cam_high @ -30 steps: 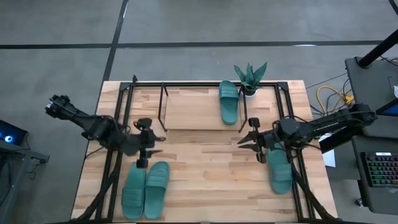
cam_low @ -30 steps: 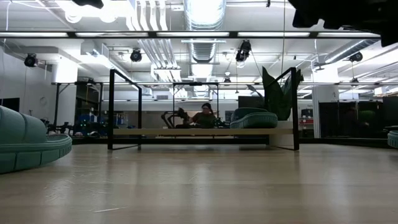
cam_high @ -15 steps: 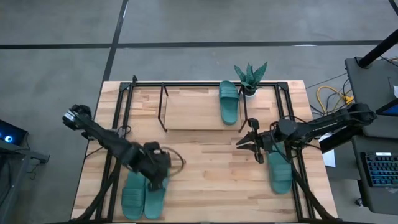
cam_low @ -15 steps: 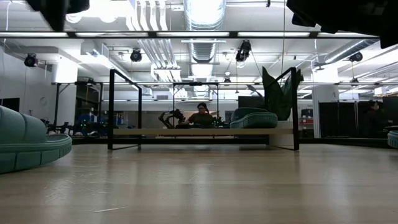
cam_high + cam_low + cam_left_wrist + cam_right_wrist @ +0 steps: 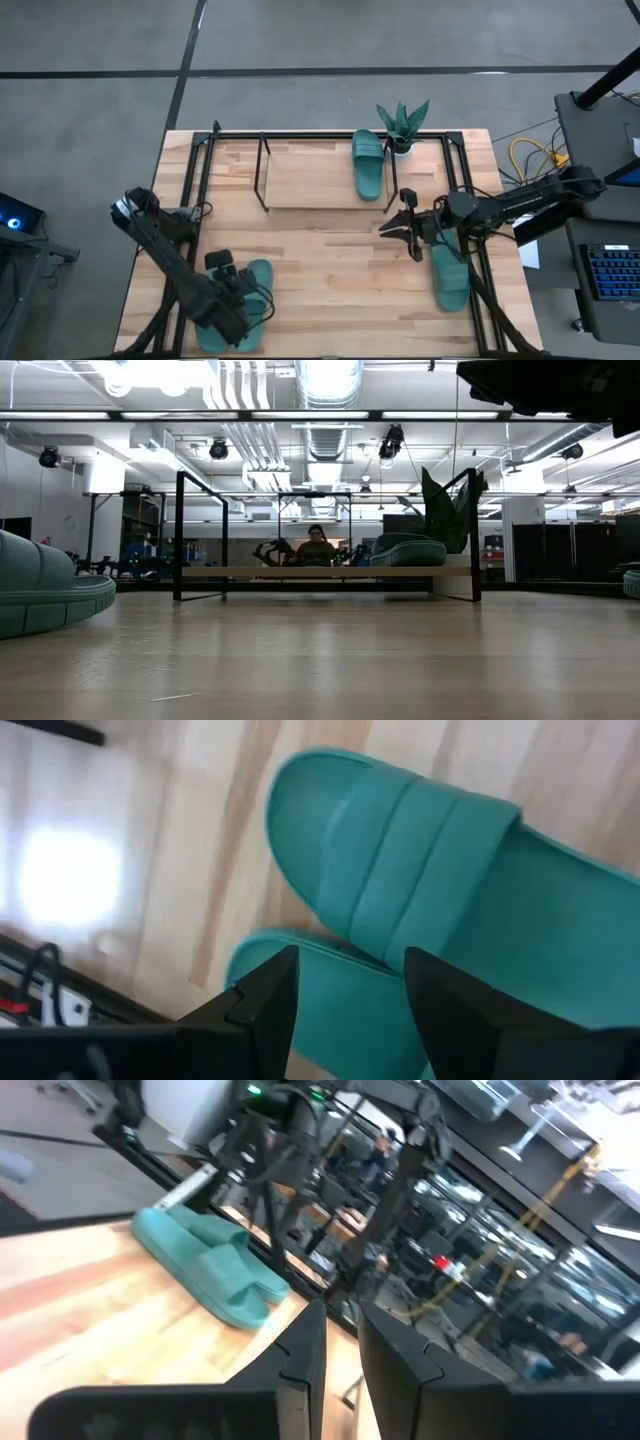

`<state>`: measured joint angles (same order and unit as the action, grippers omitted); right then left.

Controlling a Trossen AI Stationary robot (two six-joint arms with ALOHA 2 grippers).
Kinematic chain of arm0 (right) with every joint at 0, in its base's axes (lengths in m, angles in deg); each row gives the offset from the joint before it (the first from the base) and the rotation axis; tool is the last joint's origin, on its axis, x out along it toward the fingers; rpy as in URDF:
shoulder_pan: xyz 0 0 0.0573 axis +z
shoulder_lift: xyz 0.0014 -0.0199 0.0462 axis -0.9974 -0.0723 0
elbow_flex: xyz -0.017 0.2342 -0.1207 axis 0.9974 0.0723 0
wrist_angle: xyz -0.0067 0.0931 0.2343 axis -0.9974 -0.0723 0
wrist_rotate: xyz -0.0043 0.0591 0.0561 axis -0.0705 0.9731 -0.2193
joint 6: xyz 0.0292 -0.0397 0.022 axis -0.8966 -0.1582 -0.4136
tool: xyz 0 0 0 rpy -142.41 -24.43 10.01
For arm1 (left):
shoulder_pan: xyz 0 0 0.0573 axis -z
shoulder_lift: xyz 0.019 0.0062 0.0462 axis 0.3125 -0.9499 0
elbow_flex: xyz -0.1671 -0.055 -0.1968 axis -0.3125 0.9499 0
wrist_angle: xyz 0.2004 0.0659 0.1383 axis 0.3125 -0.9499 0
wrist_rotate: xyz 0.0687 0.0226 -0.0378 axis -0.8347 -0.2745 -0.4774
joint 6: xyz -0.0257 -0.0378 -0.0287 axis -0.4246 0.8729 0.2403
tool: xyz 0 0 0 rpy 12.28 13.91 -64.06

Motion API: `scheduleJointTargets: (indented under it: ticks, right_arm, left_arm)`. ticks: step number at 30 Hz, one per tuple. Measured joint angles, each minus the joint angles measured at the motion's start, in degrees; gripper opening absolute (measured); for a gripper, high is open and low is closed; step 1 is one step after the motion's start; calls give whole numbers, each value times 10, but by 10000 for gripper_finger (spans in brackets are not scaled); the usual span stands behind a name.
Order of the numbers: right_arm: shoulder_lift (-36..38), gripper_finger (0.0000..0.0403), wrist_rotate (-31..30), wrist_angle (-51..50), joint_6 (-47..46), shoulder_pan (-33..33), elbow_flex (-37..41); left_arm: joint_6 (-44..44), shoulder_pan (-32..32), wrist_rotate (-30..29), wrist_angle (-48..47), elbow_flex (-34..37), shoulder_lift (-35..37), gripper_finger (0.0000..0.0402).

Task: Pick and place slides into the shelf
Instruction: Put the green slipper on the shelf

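Left gripper (image 5: 243, 290) swung back over slides (image 5: 255, 285) — fingers (image 5: 262, 1010) apart, empty; right gripper (image 5: 395, 228) narrow, empty; wood table (image 5: 330, 260).

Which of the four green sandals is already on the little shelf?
The slide lying beside the potted plant: it alone rests on the shelf board. Two others lie together under the left gripper, and one lies by the right gripper.

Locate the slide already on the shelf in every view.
High view: slide at the right end of the shelf, beside the potted plant.
Low view: slide right of centre, before the plant.
Left wrist view: absent.
Right wrist view: probably the lone slide.
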<state>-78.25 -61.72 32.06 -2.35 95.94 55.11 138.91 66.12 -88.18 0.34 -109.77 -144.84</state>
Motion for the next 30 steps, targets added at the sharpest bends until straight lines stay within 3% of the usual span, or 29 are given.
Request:
scheduleJointTargets:
  ticks: [6,11,30]
  right_arm:
    - [0,54,-35,0,1,0,0]
    - [0,54,-35,0,4,0,0]
    - [0,54,-35,0,12,0,0]
  left_arm:
    - [22,9,-14,30,2,-11,166]
    - [-22,9,-46,36,4,-37,166]
    - [-34,9,-18,120,2,-64,166]
